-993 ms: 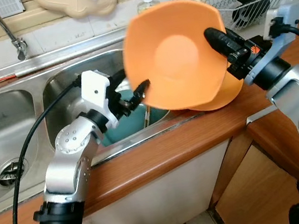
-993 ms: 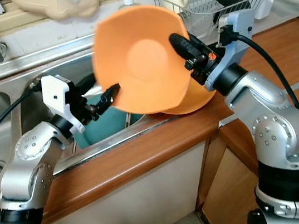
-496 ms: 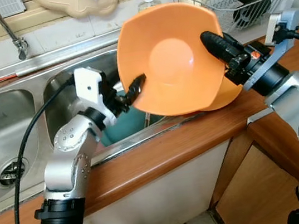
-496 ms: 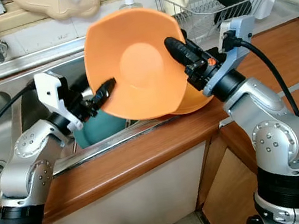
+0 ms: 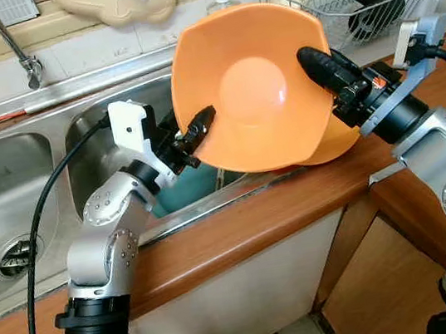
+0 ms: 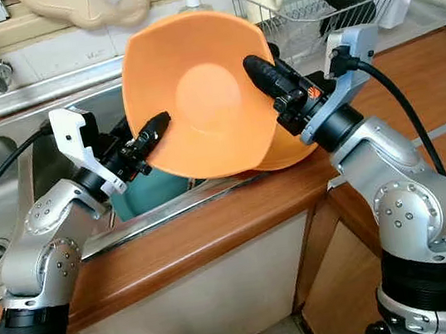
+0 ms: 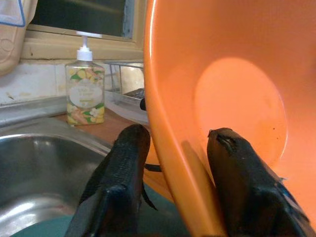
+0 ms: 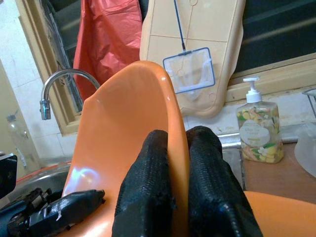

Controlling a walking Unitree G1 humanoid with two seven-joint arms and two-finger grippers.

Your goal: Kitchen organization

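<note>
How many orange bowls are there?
2. One orange bowl is held up tilted over the sink's edge, pinched by both arms' jaws. A second bowl sits behind it on the counter; more may be hidden.

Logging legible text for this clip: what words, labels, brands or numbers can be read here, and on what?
None can be read.
Soap dispenser bottle: its oval label carries print, too small and blurred to read.
Orange bowl, gripped at its rim by the left gripper and right gripper: no markings.
</note>
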